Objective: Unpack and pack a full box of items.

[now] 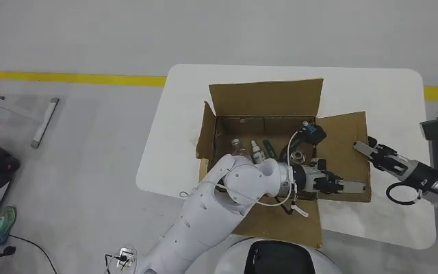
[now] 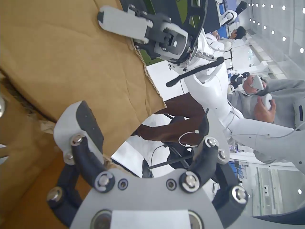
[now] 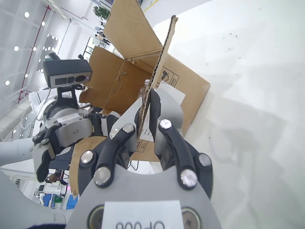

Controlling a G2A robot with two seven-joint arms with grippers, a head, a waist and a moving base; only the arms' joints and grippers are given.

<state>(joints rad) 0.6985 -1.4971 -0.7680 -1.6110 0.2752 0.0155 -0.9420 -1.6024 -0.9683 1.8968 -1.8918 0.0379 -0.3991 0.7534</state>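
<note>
Grey floor (image 1: 82,151) with a yellow line (image 1: 82,77), white table (image 1: 178,130). Open cardboard box (image 1: 263,125) sits mid-table. Bottles (image 1: 254,151) are inside, and some of the contents are hidden under the left arm. Left gripper (image 1: 356,185) is over the near part of the box's right flap (image 1: 342,140), fingers spread, gripping nothing. Right gripper (image 1: 358,146) is clamped on that flap's outer edge.

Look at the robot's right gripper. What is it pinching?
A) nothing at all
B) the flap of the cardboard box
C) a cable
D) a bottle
B: in the right wrist view, the right gripper has one finger on each side of the box flap, closed on its edge.
</note>
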